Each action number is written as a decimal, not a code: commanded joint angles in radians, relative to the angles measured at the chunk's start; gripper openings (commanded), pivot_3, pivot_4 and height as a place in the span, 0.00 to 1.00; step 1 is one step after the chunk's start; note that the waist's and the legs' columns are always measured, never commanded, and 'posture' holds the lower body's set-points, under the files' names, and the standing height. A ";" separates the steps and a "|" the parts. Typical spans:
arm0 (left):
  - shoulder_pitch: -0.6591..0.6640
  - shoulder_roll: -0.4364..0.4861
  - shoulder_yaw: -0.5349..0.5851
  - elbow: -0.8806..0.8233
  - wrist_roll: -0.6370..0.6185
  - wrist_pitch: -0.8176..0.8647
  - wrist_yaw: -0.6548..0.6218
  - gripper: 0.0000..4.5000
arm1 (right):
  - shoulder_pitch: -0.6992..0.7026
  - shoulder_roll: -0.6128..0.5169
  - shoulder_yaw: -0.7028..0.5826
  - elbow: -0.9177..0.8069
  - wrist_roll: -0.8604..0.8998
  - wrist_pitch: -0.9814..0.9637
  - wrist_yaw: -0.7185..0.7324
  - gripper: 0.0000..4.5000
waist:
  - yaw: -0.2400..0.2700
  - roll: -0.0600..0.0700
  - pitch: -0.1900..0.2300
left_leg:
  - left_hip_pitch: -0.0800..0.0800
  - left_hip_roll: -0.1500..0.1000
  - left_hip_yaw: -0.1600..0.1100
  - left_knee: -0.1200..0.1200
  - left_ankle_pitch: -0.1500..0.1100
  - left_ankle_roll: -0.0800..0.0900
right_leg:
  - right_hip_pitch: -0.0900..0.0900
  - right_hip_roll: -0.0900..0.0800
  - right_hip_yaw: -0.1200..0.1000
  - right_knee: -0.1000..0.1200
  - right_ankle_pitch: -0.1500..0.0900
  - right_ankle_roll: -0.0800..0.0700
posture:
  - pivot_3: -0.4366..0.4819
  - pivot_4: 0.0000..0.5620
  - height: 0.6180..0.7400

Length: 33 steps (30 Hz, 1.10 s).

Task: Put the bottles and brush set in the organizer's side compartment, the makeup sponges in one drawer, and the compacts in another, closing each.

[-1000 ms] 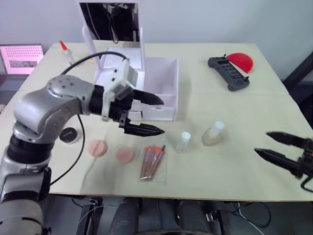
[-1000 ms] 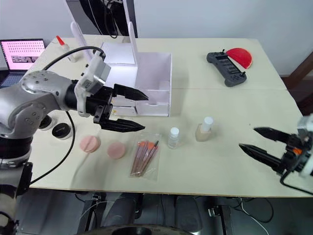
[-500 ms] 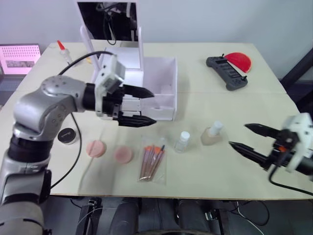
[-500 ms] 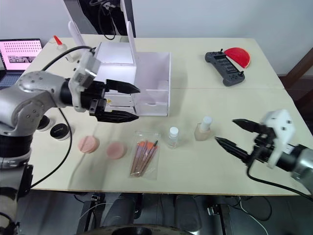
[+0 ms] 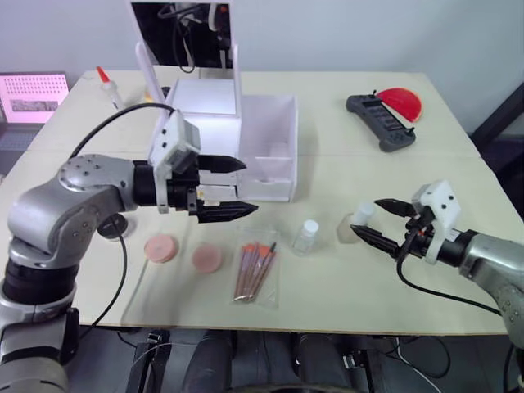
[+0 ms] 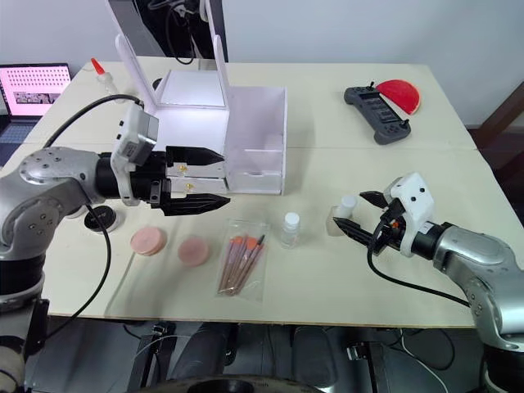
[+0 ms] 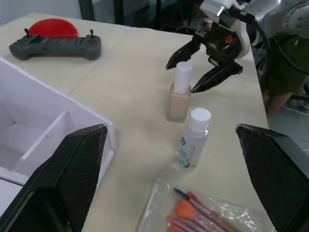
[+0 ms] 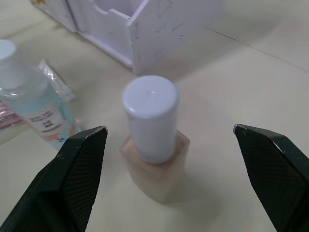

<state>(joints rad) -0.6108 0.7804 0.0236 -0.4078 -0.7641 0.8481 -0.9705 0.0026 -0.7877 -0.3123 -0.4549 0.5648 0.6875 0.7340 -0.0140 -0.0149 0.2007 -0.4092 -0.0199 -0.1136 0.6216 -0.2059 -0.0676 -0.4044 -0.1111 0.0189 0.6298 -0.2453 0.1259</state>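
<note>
The white organizer (image 5: pixel 246 139) stands mid-table with its mirror lid up and its side compartment (image 5: pixel 275 131) open-topped at its right end. My left gripper (image 5: pixel 246 187) hovers open in front of the drawers. My right gripper (image 5: pixel 366 216) is open, and the white cap of the beige bottle (image 8: pixel 153 145) stands between its fingers (image 8: pixel 82 179). The clear bottle (image 5: pixel 307 236) stands just left of the beige one. The brush set (image 5: pixel 256 266) lies flat near the front edge. Two pink makeup sponges (image 5: pixel 160 246) (image 5: pixel 207 258) lie left of it. One black compact (image 6: pixel 100 218) peeks from under my left arm.
A dark controller (image 5: pixel 381 121) and a red disc (image 5: pixel 403 102) lie at the back right. A red-tipped glue bottle (image 5: pixel 108 86) and a pink laptop screen (image 5: pixel 34 97) are at the back left. The table's front edge runs close below the brush set.
My right arm has swung left across the table, bringing its open fingers to either side of the beige bottle's cap. The left gripper has drawn back slightly leftward, still open.
</note>
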 commanded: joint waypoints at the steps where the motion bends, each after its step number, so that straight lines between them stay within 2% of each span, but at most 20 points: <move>1: -0.004 0.012 0.026 -0.020 -0.006 -0.011 0.004 1.00 | 0.001 0.008 0.007 -0.011 -0.013 -0.045 0.007 0.59 | 0.000 0.000 0.000 | 0.000 0.000 0.000 0.000 0.000 0.000 | 0.000 0.000 0.000 0.000 0.000 0.000 | 0.48 0.27 1.00; 9: 0.012 0.007 0.036 -0.021 -0.053 0.002 0.008 1.00 | 0.027 0.028 0.011 -0.023 -0.005 -0.089 0.019 0.59 | 0.000 0.000 0.000 | 0.000 0.000 0.000 0.000 0.000 0.000 | 0.000 0.000 0.000 0.000 0.000 0.000 | 0.48 0.27 1.00; 20: 0.038 0.017 0.050 -0.004 -0.059 -0.002 0.014 1.00 | -0.029 0.034 0.021 -0.050 0.047 -0.046 -0.005 0.59 | 0.000 0.000 0.000 | 0.000 0.000 0.000 0.000 0.000 0.000 | 0.000 0.000 0.000 0.000 0.000 0.000 | 0.48 0.27 1.00; 23: 0.038 0.021 0.049 -0.002 -0.053 -0.004 0.014 1.00 | -0.019 0.021 0.037 -0.031 0.022 -0.057 0.010 0.42 | 0.001 0.000 0.000 | 0.000 0.000 0.000 -0.001 0.000 0.000 | 0.000 0.000 0.000 0.000 0.000 0.000 | 0.48 0.27 1.00; 24: 0.038 0.021 0.048 -0.002 -0.051 -0.005 0.013 1.00 | -0.019 0.022 0.037 -0.028 0.021 -0.058 0.010 0.28 | 0.002 0.000 0.000 | 0.000 0.000 0.000 -0.001 0.000 0.000 | 0.000 0.000 0.000 0.000 0.000 0.000 | 0.48 0.27 1.00; 26: 0.036 0.023 0.046 -0.001 -0.049 -0.007 0.012 1.00 | -0.024 0.022 0.032 -0.019 0.021 -0.062 0.012 0.17 | 0.002 0.000 0.000 | 0.000 0.000 0.000 -0.001 0.000 0.000 | 0.000 0.000 0.000 0.000 0.000 0.000 | 0.48 0.27 1.00; 33: 0.035 0.029 0.049 0.005 -0.044 -0.011 0.012 1.00 | -0.034 0.010 0.005 -0.014 0.040 -0.062 0.030 0.17 | 0.002 0.000 0.000 | 0.000 0.000 0.000 -0.001 0.000 0.000 | 0.000 0.000 0.000 0.000 0.000 0.000 | 0.48 0.27 1.00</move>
<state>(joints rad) -0.5617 0.7958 0.0444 -0.3937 -0.8140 0.8556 -0.9566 -0.0171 -0.7640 -0.2783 -0.4554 0.5865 0.6319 0.7561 -0.0121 -0.0149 0.2008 -0.4092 -0.0199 -0.1137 0.6210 -0.2059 -0.0676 -0.4046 -0.1111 0.0189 0.6294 -0.2454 0.1258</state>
